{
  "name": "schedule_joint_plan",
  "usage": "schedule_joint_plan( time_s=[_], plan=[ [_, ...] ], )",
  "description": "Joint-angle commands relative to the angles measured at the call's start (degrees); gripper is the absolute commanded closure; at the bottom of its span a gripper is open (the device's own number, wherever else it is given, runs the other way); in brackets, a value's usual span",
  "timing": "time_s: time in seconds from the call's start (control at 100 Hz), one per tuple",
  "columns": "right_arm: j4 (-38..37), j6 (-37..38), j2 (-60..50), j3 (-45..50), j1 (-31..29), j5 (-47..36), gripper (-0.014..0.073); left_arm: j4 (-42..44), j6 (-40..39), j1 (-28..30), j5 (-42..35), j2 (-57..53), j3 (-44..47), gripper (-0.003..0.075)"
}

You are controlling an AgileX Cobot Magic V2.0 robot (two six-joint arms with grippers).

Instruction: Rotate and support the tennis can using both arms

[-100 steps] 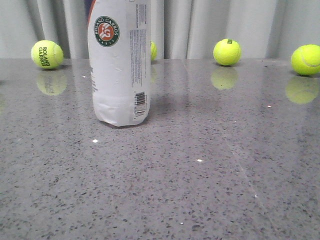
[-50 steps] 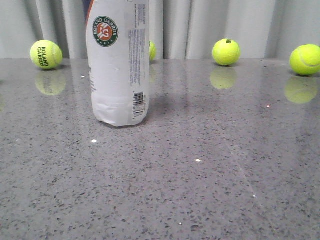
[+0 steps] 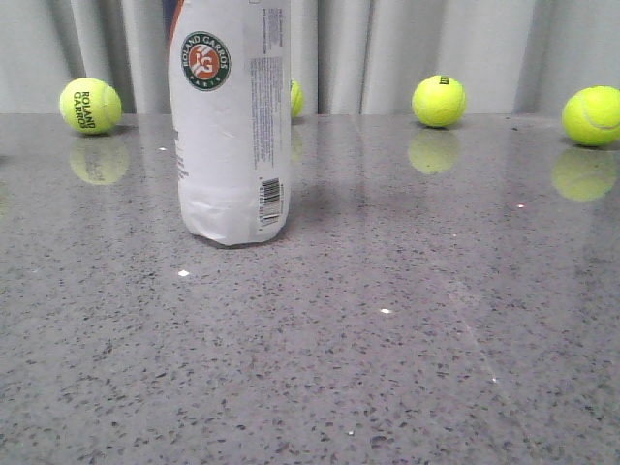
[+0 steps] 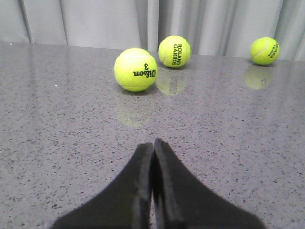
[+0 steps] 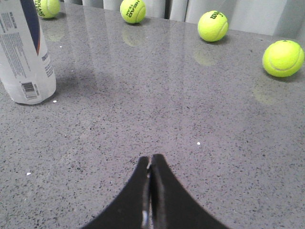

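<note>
— Anything shifted? The can (image 3: pixel 232 121) stays still, upright on the table (image 3: pixel 407 339).
— Both grippers (left (image 4: pixel 153 148), right (image 5: pixel 150 162)) are pinched together, empty, well apart from it.

Bright, even, soft light over a glossy table (image 3: pixel 407 368).

The polished stone mirrored the tennis balls (image 3: pixel 439 101) as pale green reflections and carried small white glints. The tennis can (image 3: pixel 231 116) threw a faint, diffuse shadow to its right. Front view was slightly soft and grainy; in both wrist views the near dark fingers (image 4: pixel 153 191) were blurred at the edge, while the background stayed reasonably sharp.
</note>
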Motion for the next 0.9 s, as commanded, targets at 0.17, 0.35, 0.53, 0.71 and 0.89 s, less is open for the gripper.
schedule_joint_plan(
  time_s=[0.17, 0.35, 0.53, 0.71, 0.89],
  plan=[
    [-0.6, 0.1, 0.7, -1.4, -0.3, -4.6, 0.0662, -0.1, -0.8, 0.0, -4.6, -2.0, 2.5, 0.074],
    [-0.6, 0.1, 0.7, -1.4, -0.3, -4.6, 0.0662, -0.1, -0.8, 0.0, -4.6, -2.0, 2.5, 0.074],
    [-0.6, 0.1, 0.7, -1.4, -0.3, -4.9, 0.0662, -0.1, -0.8, 0.0, -4.6, -2.0, 2.5, 0.074],
    [-0.7, 0.1, 0.7, 1.1, -1.6, -12.9, 0.0662, -0.1, -0.8, 0.0, -4.6, -2.0, 2.5, 0.074],
    [-0.6, 0.1, 0.7, 7.7, -7.9, -27.5, 0.0662, -0.1, -0.8, 0.0, -4.6, -2.0, 2.5, 0.074]
  ],
)
